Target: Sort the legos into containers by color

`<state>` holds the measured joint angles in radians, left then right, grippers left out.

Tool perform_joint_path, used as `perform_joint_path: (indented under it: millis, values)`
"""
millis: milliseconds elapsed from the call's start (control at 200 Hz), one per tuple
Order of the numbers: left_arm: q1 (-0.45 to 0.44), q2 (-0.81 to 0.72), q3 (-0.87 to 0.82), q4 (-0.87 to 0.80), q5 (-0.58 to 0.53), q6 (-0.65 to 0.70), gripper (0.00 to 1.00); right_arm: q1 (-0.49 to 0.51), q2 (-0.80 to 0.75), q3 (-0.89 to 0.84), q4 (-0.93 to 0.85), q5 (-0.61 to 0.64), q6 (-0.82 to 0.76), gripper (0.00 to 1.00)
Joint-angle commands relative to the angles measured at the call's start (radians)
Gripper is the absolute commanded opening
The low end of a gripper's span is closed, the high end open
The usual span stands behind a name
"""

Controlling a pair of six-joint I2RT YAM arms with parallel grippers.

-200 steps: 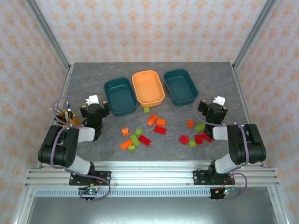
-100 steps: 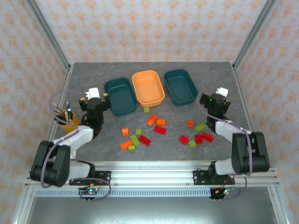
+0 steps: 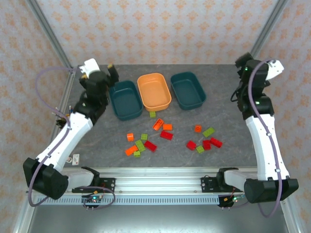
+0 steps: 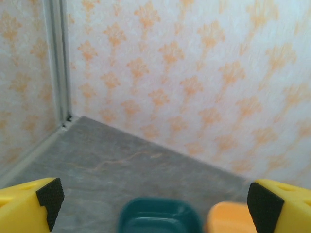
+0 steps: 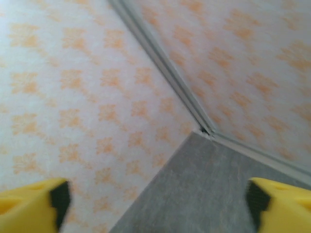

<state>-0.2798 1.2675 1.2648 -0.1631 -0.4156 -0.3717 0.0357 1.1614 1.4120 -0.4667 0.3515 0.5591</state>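
The legos [image 3: 166,135] lie scattered on the tabletop [image 3: 107,145], just nearer me than the orange tray [image 3: 154,91]. I judge them light, stiff and slick, best pinched across flat sides. Teal trays [image 3: 125,99] flank that tray. My left pincer [image 4: 155,198] and right pincer [image 5: 158,199] gape wide, empty.

Nothing legible right now: no brand, number or sign to read out. A small white paper tag [image 3: 76,158] lies at eight o'clock on the grey stone-look table [image 3: 218,73], with any print too tiny to read.
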Motion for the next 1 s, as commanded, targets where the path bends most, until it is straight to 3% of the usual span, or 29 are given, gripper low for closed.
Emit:
perform_joint_path:
  millis: [0, 50, 210, 380, 550, 991]
  values:
    - [0.046, 0.076, 0.114, -0.42, 0.252, -0.294, 1.0, -0.006, 0.042, 0.004, -0.516, -0.074, 0.267, 0.71]
    - [0.028, 0.091, 0.109, -0.392, 0.361, -0.282, 1.0, -0.003, 0.04, 0.004, -0.644, -0.107, 0.356, 0.66]
    - [-0.165, 0.102, 0.108, -0.39, 0.51, -0.076, 1.0, 0.007, 0.013, -0.131, -0.874, -0.283, 0.558, 0.67]
    - [-0.329, 0.094, 0.043, -0.385, 0.749, 0.092, 1.0, 0.006, -0.079, -0.401, -0.765, -0.506, 0.739, 0.69]
    - [-0.464, 0.042, -0.066, -0.293, 0.767, 0.168, 1.0, 0.004, -0.041, -0.53, -0.617, -0.617, 0.842, 0.69]
    - [-0.492, 0.063, -0.067, -0.262, 0.768, 0.122, 1.0, -0.056, 0.171, -0.643, -0.359, -0.682, 0.846, 0.75]
